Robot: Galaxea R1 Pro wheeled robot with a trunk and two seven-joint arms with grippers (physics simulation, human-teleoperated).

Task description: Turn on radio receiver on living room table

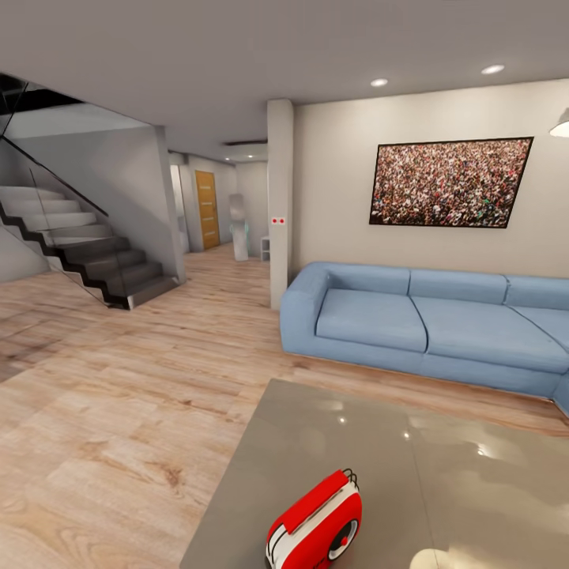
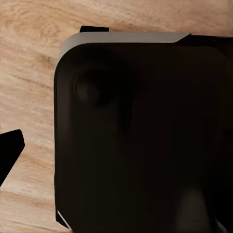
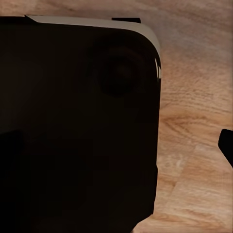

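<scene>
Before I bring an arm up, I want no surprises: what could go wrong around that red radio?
The radio receiver stands close to the table corner nearest the robot, so a firm push might slide it off the edge. Its dial faces away to the right, which may make a straight reach awkward. The glossy top could let it skid.

radio receiver (image 1: pixel 314 524) on table (image 1: pixel 442 466) (sofa (image 1: pixel 427 324) behind)

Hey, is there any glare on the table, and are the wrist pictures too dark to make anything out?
Head view: ceiling lights glare as bright spots on the glossy table beyond the radio receiver. Both wrist views: a near-black, shadowed body blocks most detail, with wood floor lit beside it.
</scene>
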